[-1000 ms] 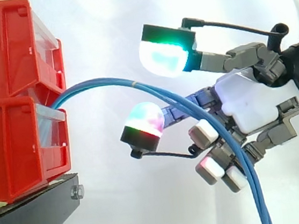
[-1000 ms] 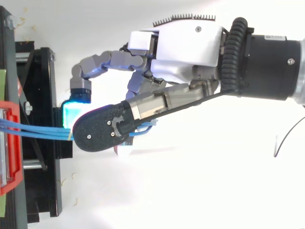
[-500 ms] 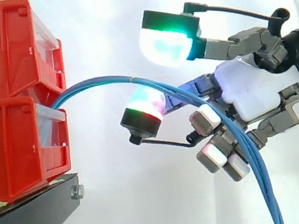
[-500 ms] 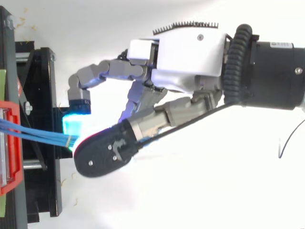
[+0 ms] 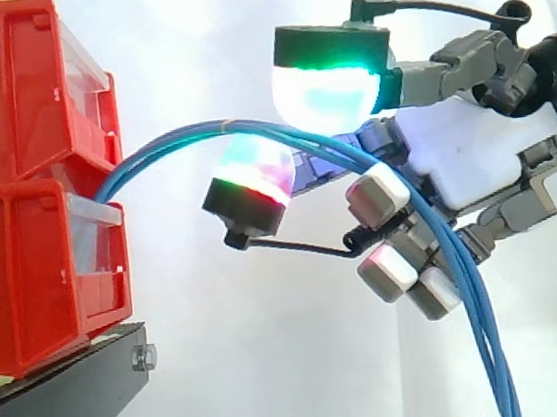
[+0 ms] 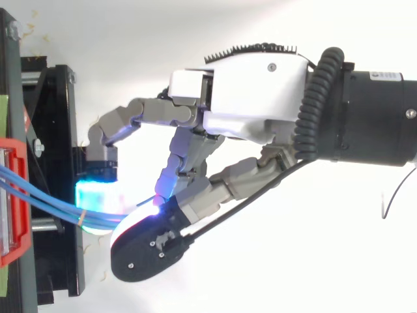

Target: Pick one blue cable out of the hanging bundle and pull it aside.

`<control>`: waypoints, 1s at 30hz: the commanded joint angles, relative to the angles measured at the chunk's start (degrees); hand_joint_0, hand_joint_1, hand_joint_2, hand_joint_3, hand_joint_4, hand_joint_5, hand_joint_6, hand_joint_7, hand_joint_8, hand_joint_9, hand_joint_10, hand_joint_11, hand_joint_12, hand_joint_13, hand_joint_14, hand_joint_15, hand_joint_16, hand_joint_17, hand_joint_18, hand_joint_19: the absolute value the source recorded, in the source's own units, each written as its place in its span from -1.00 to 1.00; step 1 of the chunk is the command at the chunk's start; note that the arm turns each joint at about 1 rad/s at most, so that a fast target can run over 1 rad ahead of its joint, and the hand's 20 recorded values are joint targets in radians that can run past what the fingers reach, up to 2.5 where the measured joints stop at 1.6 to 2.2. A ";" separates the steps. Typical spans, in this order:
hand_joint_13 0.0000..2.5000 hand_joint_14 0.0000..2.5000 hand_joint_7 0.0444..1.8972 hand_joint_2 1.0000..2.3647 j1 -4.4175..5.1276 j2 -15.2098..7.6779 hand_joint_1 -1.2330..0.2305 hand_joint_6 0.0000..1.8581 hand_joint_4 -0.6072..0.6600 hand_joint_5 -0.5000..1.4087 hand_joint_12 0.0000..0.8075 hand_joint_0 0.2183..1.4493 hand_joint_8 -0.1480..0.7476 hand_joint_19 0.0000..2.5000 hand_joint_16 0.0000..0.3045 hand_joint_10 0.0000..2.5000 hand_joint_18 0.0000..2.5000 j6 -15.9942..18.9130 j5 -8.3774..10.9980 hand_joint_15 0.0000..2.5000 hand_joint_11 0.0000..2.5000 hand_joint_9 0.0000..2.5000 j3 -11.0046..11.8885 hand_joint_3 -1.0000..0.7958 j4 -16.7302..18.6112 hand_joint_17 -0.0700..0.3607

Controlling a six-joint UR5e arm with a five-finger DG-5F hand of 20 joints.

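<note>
At the left of the side view, two red bins (image 5: 25, 187) sit stacked on a black stand (image 5: 68, 393) before a white curtain (image 5: 189, 38). From the gap between the bins the blue cables (image 5: 487, 346) come out as a bundle, arch up and to the right, then fall steeply to the bottom edge. The hand (image 5: 474, 161) reaches in from the right at the height of that arch. One long finger lies above the bundle, its pad (image 5: 326, 92) glowing green and white, and another ends just under the crest with a pad lit cyan and red. The shorter fingers below are curled, and the falling cables run between them and the palm, so the hand is hooked round the bundle, not one single strand. From above, in the top view, the red bins (image 6: 16, 248) and the black stand (image 6: 58, 130) lie along the left edge. The blue cables (image 6: 45, 199) leave the bins and slant to the right and toward the near side, where they pass under the fingertips. The hand (image 6: 254, 98) comes in from the right with its fingers bent down over the cables. A cyan pad (image 6: 98, 195) glows beside the stand, touching the bundle.
</note>
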 commanded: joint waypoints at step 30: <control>-0.18 -0.98 -0.15 -1.00 0.46 0.00 -0.15 -0.11 -0.05 -0.54 -0.09 -0.52 -0.15 -0.36 -0.67 -0.98 -0.29 0.66 -0.57 -0.49 -0.52 0.04 -0.95 -0.44 1.69 -0.14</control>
